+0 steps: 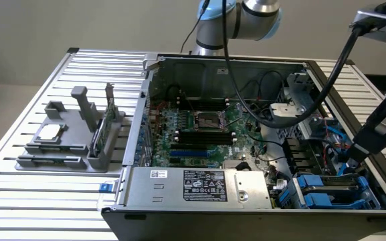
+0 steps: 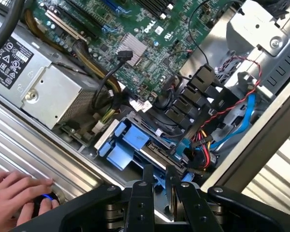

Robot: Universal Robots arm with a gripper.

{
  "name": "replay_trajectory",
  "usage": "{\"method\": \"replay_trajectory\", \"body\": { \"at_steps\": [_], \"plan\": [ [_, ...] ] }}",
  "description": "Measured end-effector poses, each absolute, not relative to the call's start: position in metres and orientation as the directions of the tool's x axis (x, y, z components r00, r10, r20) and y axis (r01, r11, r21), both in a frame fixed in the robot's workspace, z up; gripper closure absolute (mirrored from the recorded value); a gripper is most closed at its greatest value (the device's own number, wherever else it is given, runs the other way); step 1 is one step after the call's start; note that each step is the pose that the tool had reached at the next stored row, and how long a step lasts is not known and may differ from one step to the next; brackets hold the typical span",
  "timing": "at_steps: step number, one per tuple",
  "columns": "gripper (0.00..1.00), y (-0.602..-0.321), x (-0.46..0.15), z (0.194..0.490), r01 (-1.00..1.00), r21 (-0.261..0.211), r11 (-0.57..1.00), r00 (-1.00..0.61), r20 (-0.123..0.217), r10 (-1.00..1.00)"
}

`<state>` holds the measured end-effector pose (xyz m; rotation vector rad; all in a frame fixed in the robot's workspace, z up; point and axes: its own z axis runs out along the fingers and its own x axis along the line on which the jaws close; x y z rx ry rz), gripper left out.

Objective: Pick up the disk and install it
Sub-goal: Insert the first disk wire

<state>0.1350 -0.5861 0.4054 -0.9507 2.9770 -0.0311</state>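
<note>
The disk (image 2: pixel 146 151), silver-grey in its blue carrier frame, sits in the drive bay at the corner of the open computer case (image 1: pixel 213 211). In the exterior view the disk (image 1: pixel 328 193) lies low on the right, with my gripper (image 1: pixel 349 161) reaching down onto it from above. In the wrist view my gripper (image 2: pixel 159 182) has its two black fingers (image 2: pixel 147 180) standing close together on the carrier's blue edge. The far part of the disk is hidden under cables and the bay's metal.
Red, blue and black cables (image 2: pixel 217 121) crowd the bay. A silver power supply (image 1: pixel 200 186) and the motherboard (image 1: pixel 203 125) fill the case. A person's hand (image 2: pixel 14 195) rests on the table by a blue-lit button. A grey fixture (image 1: pixel 66 138) stands at the exterior view's left.
</note>
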Motion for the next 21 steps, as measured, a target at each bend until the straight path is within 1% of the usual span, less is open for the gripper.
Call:
{"method": "replay_trajectory", "body": {
  "at_steps": [21],
  "plan": [
    [0.75,-0.5861,0.1351,0.4054,-0.251,-0.024,0.968,-0.968,-0.01,-0.251]
  ]
}}
